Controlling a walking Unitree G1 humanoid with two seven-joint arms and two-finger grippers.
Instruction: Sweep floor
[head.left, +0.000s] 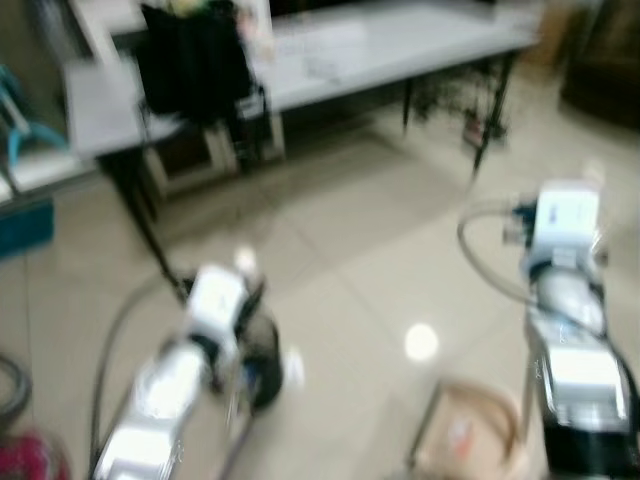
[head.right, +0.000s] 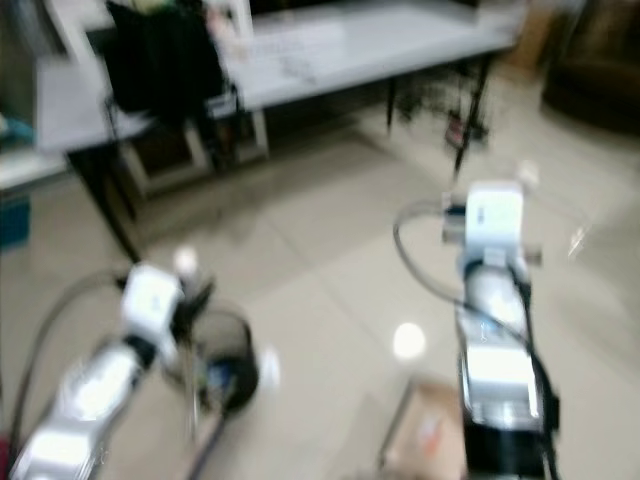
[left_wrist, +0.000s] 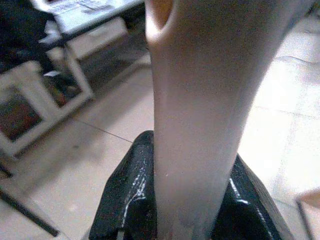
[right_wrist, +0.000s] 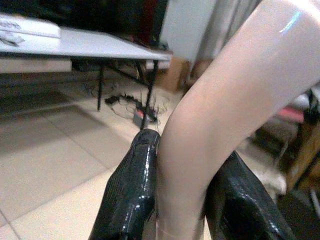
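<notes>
Floor: pale beige glossy tiled floor (head.left: 340, 250) stretches ahead of me, blurred in both eye views, with a bright light glare on it between my 2 arms.
Left gripper: my left gripper (left_wrist: 170, 200) is clenched on a smooth cream-coloured plastic handle (left_wrist: 200, 100); its black fingers (left_wrist: 125, 195) press that handle from both sides.
Right gripper: my right gripper (right_wrist: 180, 195) is clamped on a curved pale cream plastic handle (right_wrist: 225, 100), which bends away above the fingers (right_wrist: 132, 190).
Arms: I see both silver arms raised in front of me, left arm (head.left: 165, 385) low, right arm (head.left: 570, 330) reaching forward.
Dustpan-like shape: a tan, flat object (head.left: 470, 430) lies on the floor beside my right arm; too blurred to tell more.
Background: a long grey folding table (head.left: 400, 50) with black legs stands ahead; a black bag (head.left: 195, 55) sits at its left end.
</notes>
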